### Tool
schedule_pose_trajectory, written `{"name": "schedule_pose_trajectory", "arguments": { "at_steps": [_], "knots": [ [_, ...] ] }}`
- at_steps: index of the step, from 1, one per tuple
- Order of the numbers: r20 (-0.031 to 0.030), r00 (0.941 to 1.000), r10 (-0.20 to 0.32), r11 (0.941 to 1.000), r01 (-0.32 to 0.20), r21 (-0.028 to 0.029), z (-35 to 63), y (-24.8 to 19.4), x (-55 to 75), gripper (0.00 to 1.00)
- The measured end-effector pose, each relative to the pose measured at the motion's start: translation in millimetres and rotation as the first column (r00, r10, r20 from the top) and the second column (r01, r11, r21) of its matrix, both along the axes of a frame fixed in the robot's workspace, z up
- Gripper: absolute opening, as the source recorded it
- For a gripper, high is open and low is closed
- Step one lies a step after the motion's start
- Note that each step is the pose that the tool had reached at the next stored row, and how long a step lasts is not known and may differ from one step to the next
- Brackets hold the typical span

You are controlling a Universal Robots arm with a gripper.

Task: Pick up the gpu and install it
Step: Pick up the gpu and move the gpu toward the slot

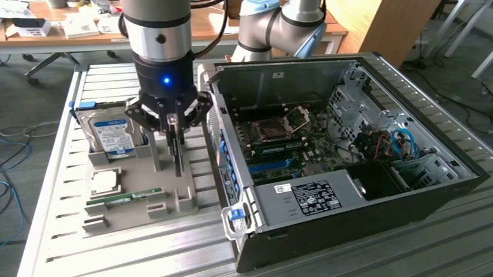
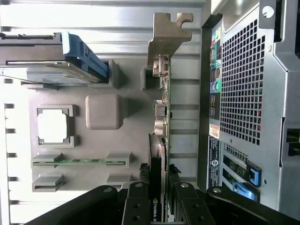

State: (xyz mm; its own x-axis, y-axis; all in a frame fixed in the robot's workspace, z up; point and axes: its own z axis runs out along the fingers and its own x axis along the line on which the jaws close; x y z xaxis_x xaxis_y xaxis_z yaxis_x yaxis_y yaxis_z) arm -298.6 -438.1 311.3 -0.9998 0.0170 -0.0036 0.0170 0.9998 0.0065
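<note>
Gripper [image 1: 175, 123] fingers clamped on the upright gpu [image 1: 179, 156], its long axis twelve-to-six in the exterior view, computer case [image 1: 308, 75] at three o'clock.

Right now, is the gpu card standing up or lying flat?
Standing up. The gpu hangs upright above the gray holder, and the gripper is clamped on its top edge.

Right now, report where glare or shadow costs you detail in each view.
Exterior view: bright light washes out the table slats at its left, while the computer case has its lower bay in deep shadow. Wrist view: glare whitens the processor chip in the tray; the gpu is lit along its edge, dark near the gripper.
</note>
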Motion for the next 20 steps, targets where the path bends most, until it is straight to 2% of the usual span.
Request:
{"name": "schedule_pose_trajectory", "arguments": {
  "at_steps": [8,20],
  "knots": [
    [0.0,1.0,0.0,1.0,0.0,0.0,6.6,0.0,0.0,0.26],
    [-0.0001,1.0,0.0,1.0,0.0,-0.0001,10.5,0.0,0.0,0.26]
  ]
}}
